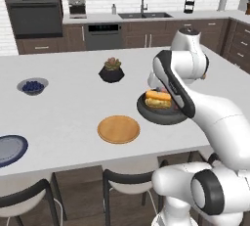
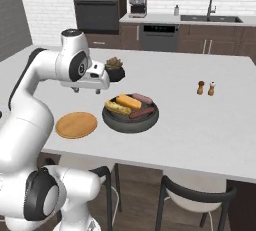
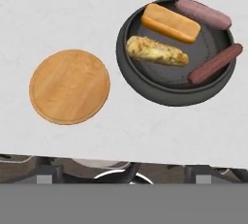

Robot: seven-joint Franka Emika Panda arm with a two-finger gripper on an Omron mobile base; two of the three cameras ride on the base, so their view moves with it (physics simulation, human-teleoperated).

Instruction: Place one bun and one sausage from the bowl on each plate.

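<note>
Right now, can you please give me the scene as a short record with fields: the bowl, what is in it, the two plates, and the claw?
bowl: dark bowl on the white island counter
contents: two buns, two sausages
orange plate: beside the bowl, bare
blue plate: at the counter's left edge, bare
claw: open, holding nothing, above the counter near the bowl
task: no food moved yet

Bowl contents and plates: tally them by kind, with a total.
Buns: 2, one orange, one yellow-brown, in the bowl
Sausages: 2, one pinkish, one dark red
Plates: 2, one orange-tan, one dark blue, both bare
Total: 6
</note>
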